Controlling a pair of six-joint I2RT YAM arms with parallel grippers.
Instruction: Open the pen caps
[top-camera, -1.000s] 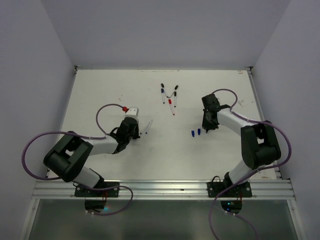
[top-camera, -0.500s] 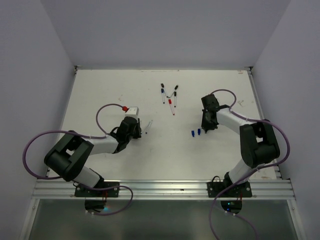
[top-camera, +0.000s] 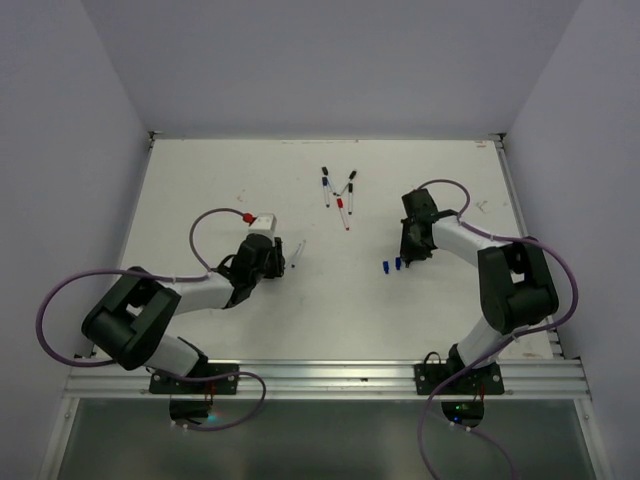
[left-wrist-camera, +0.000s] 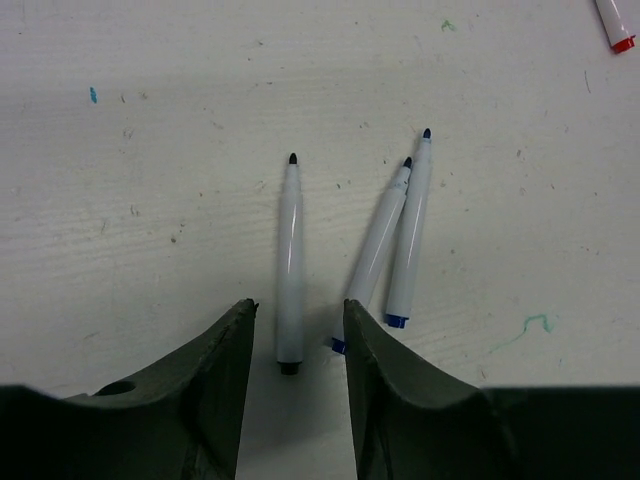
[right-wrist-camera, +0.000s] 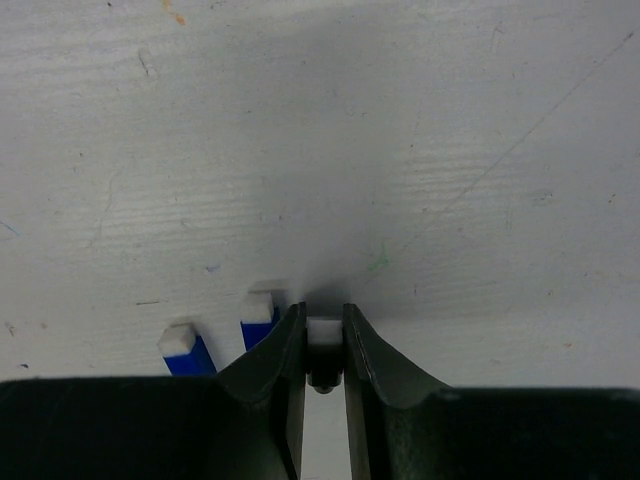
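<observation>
In the right wrist view my right gripper (right-wrist-camera: 322, 308) is shut on a black pen cap (right-wrist-camera: 324, 333) with a white end, held low over the table. Two blue pen caps (right-wrist-camera: 188, 350) (right-wrist-camera: 258, 318) lie just left of it, also seen as blue pen caps (top-camera: 391, 265) from above. My left gripper (left-wrist-camera: 299, 303) is open, its jaws either side of the rear end of an uncapped black-tipped pen (left-wrist-camera: 290, 250) that lies on the table. Two uncapped blue-tipped pens (left-wrist-camera: 395, 235) lie just to its right.
Several capped pens (top-camera: 340, 195) lie fanned out at the back centre of the white table (top-camera: 200, 190). A red-ended pen (left-wrist-camera: 612, 25) shows at the top right corner of the left wrist view. Walls enclose the table on three sides.
My left gripper has opened and let go of the black-tipped pen, which now lies on the table. The right gripper has stayed shut on the black cap.
</observation>
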